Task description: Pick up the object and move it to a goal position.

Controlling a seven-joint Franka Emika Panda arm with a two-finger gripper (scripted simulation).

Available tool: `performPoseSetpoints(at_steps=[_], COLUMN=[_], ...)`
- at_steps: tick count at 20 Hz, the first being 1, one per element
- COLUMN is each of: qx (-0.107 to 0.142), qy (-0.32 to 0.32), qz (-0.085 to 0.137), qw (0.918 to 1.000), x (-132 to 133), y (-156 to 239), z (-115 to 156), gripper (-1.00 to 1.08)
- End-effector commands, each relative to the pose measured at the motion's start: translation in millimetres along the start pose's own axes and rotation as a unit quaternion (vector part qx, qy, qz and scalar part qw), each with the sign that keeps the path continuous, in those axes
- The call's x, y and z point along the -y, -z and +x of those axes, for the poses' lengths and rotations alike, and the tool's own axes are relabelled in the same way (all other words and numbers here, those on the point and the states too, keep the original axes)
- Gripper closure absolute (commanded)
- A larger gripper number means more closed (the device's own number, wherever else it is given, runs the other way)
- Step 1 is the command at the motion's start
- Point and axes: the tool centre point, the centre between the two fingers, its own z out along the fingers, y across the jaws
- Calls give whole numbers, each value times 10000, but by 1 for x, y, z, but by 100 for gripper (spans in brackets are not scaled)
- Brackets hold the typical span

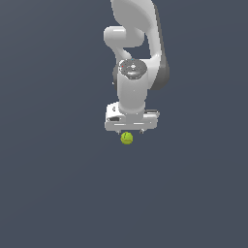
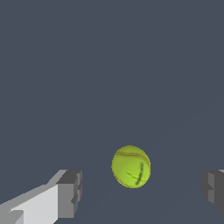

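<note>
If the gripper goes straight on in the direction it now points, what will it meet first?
Probably the ball: it lies ahead between the open fingers of the gripper, clear of both. Depth is unclear.

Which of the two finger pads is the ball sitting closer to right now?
The ball lies closer to the pad with the white finger body showing.
</note>
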Motion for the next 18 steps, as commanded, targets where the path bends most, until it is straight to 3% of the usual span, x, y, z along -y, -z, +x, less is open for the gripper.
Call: performPoseSetpoints(at_steps=[1, 18], qx=[0, -86], qy=[0, -17], qz=[0, 109], qw=[10000, 9999], x=[0, 10], y=[0, 5], z=[0, 6], gripper=[-92, -92])
